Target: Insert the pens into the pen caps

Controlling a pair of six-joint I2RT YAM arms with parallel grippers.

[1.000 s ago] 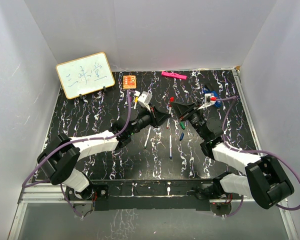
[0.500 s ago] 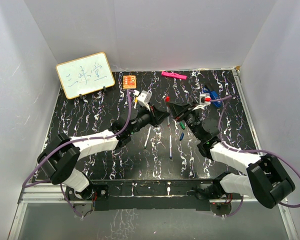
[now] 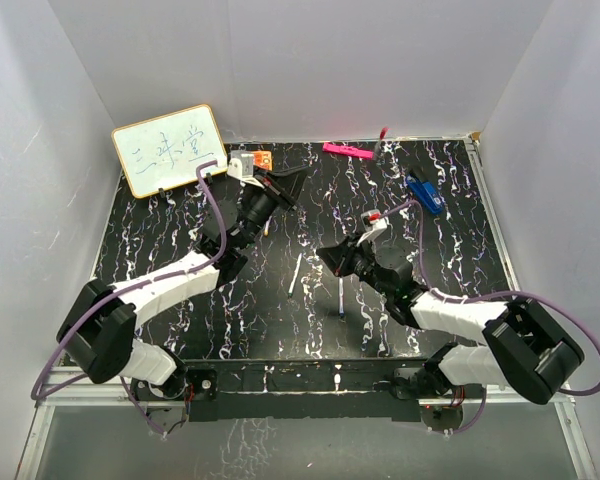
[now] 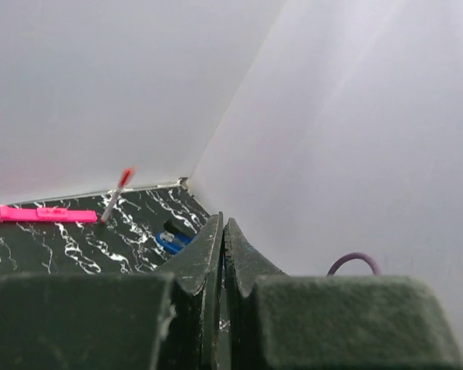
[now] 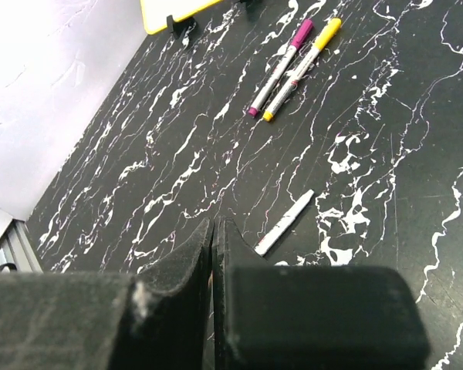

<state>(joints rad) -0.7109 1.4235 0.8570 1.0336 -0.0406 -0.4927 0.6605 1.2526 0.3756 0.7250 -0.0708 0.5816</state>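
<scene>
Both claws have drawn apart from their meeting point a second ago, well right of and nearer than the whiteboard [image 3: 170, 150]. The left claw [image 4: 223, 228] now sits just right of the whiteboard. Its jaws are pressed to a thin slit with nothing visible between them. The right claw [image 5: 214, 225] hangs low over the counter [image 3: 180, 240], nearer than the whiteboard and to its right, equally narrow and empty.

The red-tipped pen [image 3: 382, 136] now stands tilted at the back wall, far right of the whiteboard. It is blurred, so leaning and moving cannot be told apart. Its pairing is probably complete.

A purple pen [image 5: 280, 68] and a yellow pen [image 5: 305, 62] lie side by side close before the whiteboard, apparently capped. A white pen [image 5: 284, 223] lies nearer, its cap seemingly absent. No containers appear, and everything rests loose on the counter.
</scene>
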